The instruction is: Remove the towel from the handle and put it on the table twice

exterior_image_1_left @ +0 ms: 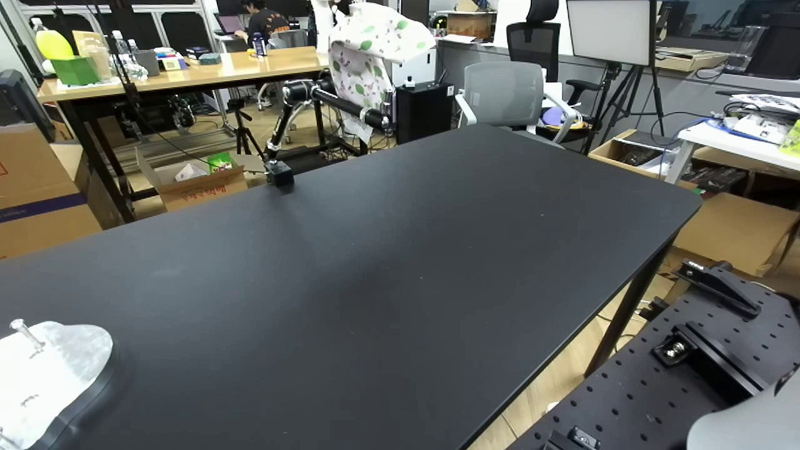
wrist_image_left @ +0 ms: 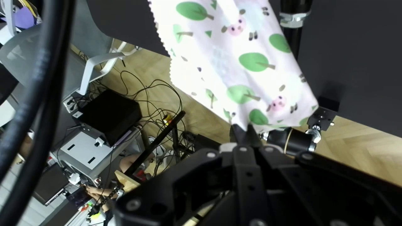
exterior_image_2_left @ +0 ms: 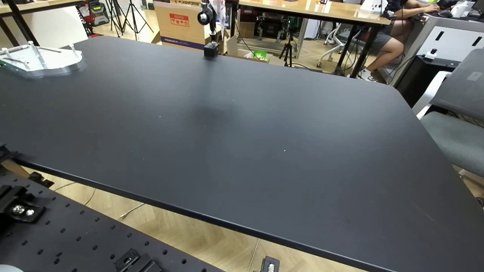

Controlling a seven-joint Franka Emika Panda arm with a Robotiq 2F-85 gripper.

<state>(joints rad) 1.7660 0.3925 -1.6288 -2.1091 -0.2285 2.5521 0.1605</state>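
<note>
towel [wrist_image_left: 234, 67] cloth; table [exterior_image_1_left: 375, 269] smooth, matt; box [exterior_image_2_left: 183, 28] cardboard; floor [exterior_image_2_left: 196, 230] wood-look; desk [exterior_image_1_left: 269, 67] glossy

It looks like a lab with an office side — a perforated plate [exterior_image_1_left: 631, 375] beside the table [exterior_image_2_left: 242, 151], small tripods [exterior_image_2_left: 289, 48], cables [wrist_image_left: 157, 116] strewn over the floor [exterior_image_2_left: 211, 241] and cardboard boxes [exterior_image_2_left: 181, 24] around — with mesh chairs [exterior_image_1_left: 503, 97], a laptop [exterior_image_1_left: 231, 24] and a person [exterior_image_1_left: 267, 26] near it, farther back.

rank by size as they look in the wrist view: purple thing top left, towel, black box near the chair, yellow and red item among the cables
1. towel, cut off by the top edge
2. black box
3. purple thing
4. yellow and red item
Of these, the towel sits nearest the camera.
</note>
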